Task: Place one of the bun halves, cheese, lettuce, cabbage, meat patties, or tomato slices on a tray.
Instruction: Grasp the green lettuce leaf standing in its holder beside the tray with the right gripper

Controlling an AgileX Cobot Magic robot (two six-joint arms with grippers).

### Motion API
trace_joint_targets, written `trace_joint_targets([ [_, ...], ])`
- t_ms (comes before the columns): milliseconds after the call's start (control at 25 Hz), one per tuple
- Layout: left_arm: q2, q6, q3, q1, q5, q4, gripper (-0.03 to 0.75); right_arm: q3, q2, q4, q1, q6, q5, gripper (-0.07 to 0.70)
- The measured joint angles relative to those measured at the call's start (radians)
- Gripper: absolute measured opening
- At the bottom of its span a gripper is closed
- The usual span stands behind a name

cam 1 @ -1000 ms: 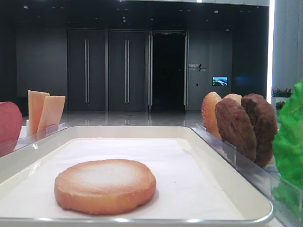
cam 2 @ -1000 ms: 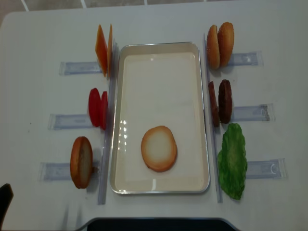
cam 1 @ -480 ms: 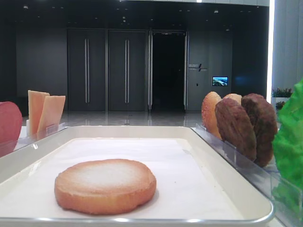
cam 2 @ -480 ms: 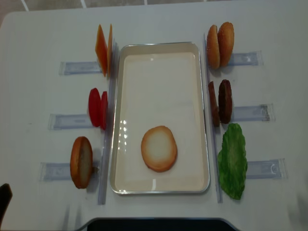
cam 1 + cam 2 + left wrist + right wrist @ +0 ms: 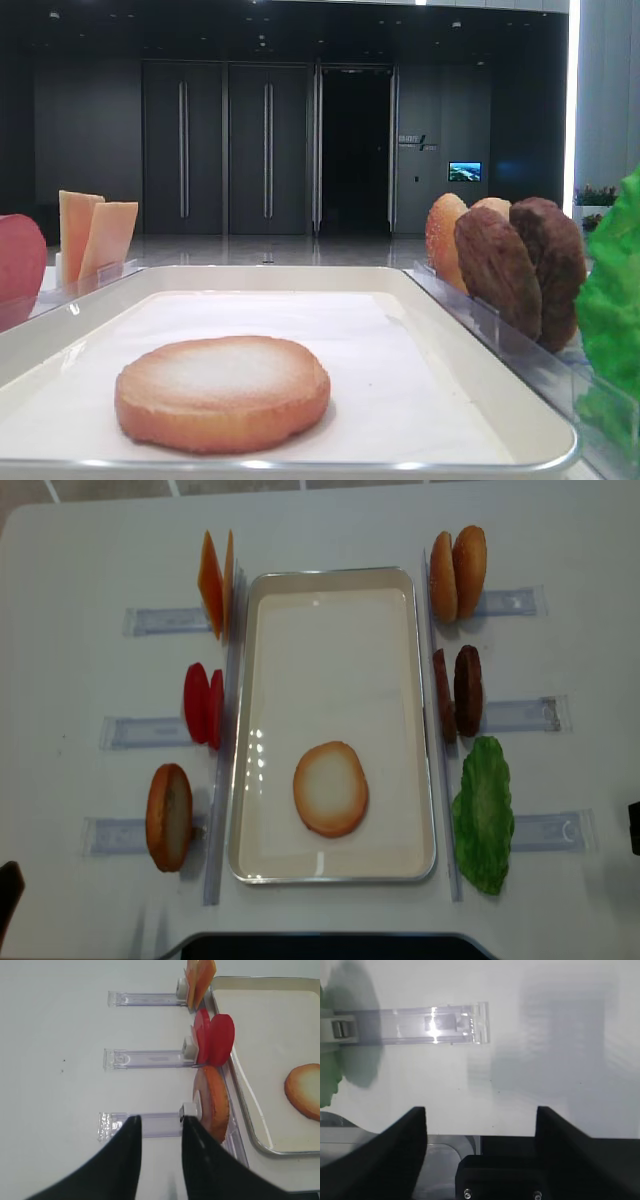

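One bun half [image 5: 330,788] lies flat, pale face up, on the cream tray [image 5: 340,578], near its front; the low view shows the same bun half [image 5: 222,392]. Another bun half [image 5: 214,1105] stands on edge in the rack left of the tray. My left gripper [image 5: 160,1122] hovers over that rack, open, with nothing between its fingers, a little left of the standing bun. My right gripper [image 5: 480,1110] is wide open and empty over bare table, right of the lettuce [image 5: 483,815]. Tomato slices [image 5: 203,705], cheese [image 5: 215,583], meat patties [image 5: 458,692] and two more bun halves [image 5: 458,572] stand in racks.
Clear plastic racks [image 5: 150,620] stick out from both long sides of the tray. One rack [image 5: 435,1022] lies ahead of the right gripper. A dark table edge [image 5: 320,945] runs along the front. The table is white.
A dark sliver of the right arm has come into the overhead view at its right edge. The dark bit of the left arm at the bottom-left corner has shrunk. No food has moved.
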Motion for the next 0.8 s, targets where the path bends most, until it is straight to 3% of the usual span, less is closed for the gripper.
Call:
trace_joint_targets([
  [280, 0.0, 0.0, 0.0, 0.0, 0.0, 0.0, 0.157, -0.091, 0.1, 0.019, 0.036, -0.006, -0.014, 0.47],
  [480, 0.0, 0.0, 0.0, 0.0, 0.0, 0.0, 0.114, -0.11, 0.127, 0.169, 0.041, 0.007, -0.053, 0.47],
  [800, 0.0, 0.0, 0.0, 0.0, 0.0, 0.0, 0.056, -0.172, 0.13, 0.193, 0.25, 0.238, -0.109, 0.47],
])
